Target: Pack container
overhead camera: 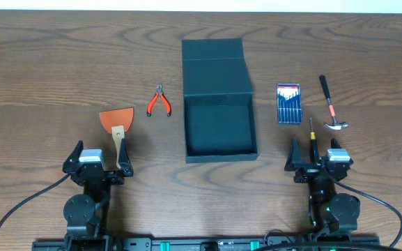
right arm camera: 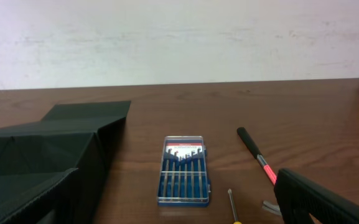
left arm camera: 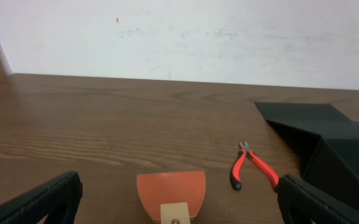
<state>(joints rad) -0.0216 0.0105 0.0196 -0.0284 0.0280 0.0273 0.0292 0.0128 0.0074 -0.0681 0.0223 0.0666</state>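
The dark teal container (overhead camera: 218, 97) stands open at the table's middle, its flap lid laid back on the far side and its inside showing nothing. It also shows as the container (left arm camera: 341, 146) and the container (right arm camera: 48, 155) in the wrist views. My left gripper (overhead camera: 99, 162) is open near the front edge, astride the handle of an orange-bladed scraper (left arm camera: 170, 190). My right gripper (overhead camera: 318, 162) is open too, with a screwdriver (overhead camera: 312, 143) lying between its fingers. Both of its fingers (right arm camera: 319, 202) show in the right wrist view.
Red-handled pliers (overhead camera: 159, 102) lie left of the container. A blue-cased screwdriver set (overhead camera: 288, 103) and a small hammer (overhead camera: 331, 104) lie to its right. A pale wall rises behind the table's far edge.
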